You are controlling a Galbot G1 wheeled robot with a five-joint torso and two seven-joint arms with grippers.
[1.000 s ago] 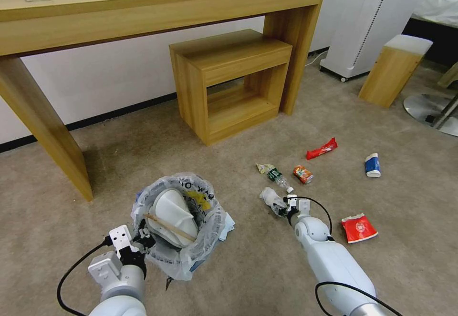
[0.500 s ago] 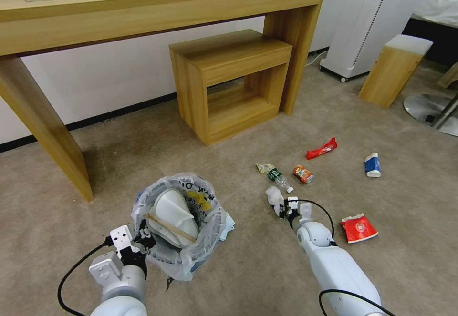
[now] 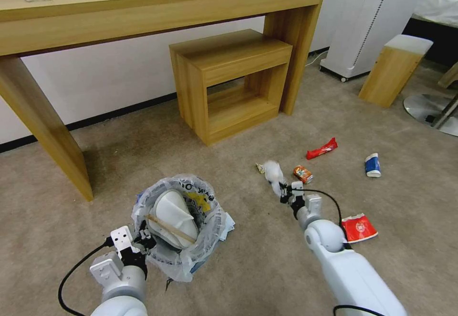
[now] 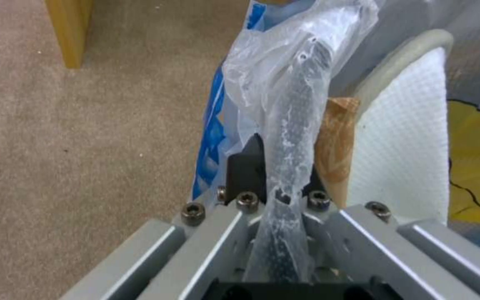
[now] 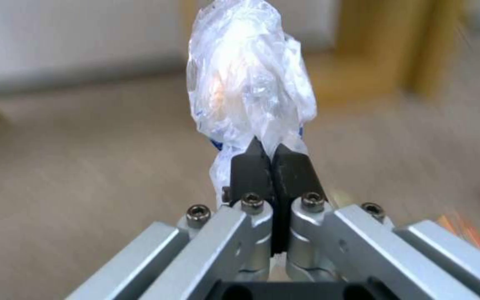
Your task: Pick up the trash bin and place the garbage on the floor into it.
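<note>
While the floor (image 3: 119,163) fills the lower frame, one trash bin (image 3: 179,225) sits at lower left, its bagged rim pinched by the left gripper (image 3: 143,240), holding one white slipper (image 3: 172,211) and one wooden stick (image 3: 169,228). Right of centre, the right gripper (image 3: 285,194) is pressed together on one crumpled clear plastic wad (image 3: 273,172). Four pieces lie around it: two red wrappers (image 3: 321,148) (image 3: 358,228), one paper cup (image 3: 372,165), one crushed can (image 3: 303,174).

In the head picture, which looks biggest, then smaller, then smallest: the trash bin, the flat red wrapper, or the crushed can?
1. trash bin, biggest by far, though nearest the camera.
2. flat red wrapper.
3. crushed can, smallest, though it lies farther off.
</note>
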